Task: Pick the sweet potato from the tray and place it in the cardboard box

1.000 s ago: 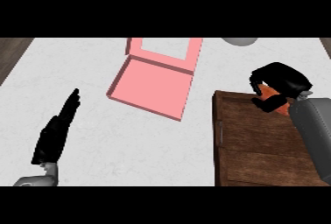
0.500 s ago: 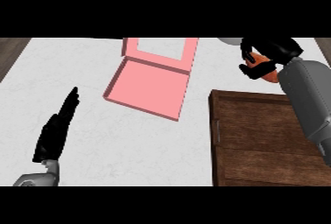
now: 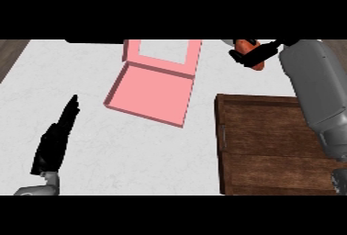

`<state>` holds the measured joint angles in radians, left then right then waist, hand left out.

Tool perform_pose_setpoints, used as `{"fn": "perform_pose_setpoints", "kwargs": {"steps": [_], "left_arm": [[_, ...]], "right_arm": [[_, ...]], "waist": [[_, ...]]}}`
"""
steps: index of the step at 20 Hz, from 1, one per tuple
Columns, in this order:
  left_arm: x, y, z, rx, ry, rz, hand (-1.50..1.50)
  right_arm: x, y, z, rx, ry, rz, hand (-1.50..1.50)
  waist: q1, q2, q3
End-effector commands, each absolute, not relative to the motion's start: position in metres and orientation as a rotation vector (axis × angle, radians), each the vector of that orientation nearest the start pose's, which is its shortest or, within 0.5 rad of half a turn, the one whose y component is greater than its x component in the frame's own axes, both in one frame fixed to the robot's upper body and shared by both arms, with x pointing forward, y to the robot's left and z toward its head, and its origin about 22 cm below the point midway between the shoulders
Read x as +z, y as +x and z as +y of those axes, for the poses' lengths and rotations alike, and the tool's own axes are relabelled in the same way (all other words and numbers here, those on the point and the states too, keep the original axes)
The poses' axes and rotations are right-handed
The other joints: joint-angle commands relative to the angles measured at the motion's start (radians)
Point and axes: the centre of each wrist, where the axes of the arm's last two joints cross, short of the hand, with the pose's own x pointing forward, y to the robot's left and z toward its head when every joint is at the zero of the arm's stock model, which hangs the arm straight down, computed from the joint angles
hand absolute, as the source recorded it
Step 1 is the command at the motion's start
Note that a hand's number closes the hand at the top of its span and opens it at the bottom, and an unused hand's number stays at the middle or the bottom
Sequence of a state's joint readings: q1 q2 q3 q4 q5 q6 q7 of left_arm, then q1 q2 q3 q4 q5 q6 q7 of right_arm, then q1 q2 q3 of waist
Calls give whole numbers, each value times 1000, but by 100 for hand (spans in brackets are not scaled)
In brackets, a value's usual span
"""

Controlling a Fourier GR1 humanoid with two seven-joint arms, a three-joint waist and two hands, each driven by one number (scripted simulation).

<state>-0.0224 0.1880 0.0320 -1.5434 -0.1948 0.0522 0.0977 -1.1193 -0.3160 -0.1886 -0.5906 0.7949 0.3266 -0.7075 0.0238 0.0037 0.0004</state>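
My right hand (image 3: pixel 254 54) is at the upper right, above the counter beyond the far edge of the wooden tray (image 3: pixel 271 151). Its fingers are curled round the orange sweet potato (image 3: pixel 252 63), which shows only in part between them. The pink cardboard box (image 3: pixel 165 58) stands open at the top middle, to the left of that hand, with its lid opened back away from me. My left hand (image 3: pixel 58 140) rests at the lower left with straight fingers, holding nothing.
The white counter (image 3: pixel 122 151) stretches between the left hand and the tray. A grey round object at the top edge is mostly hidden behind the right hand. A dark strip of floor (image 3: pixel 10 53) shows at the upper left corner.
The right hand has carried the sweet potato up off the tray and further away, then slightly left toward the box. The left hand has not moved.
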Motion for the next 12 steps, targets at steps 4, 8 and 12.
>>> {"fn": "perform_pose_setpoints", "kwargs": {"steps": [4,8,12], "left_arm": [[12,245,273,-203,372,-1453,0],[0,236,278,-204,357,-1443,0],[3,237,286,-199,364,-1454,0]], "right_arm": [[213,466,-188,1252,-8,-2067,150],[236,459,-120,1270,-29,-2034,150],[233,453,-80,1291,-32,-1985,150]], "waist": [[-16,-4,-1],[-18,-8,-1],[-9,-4,-1]]}}
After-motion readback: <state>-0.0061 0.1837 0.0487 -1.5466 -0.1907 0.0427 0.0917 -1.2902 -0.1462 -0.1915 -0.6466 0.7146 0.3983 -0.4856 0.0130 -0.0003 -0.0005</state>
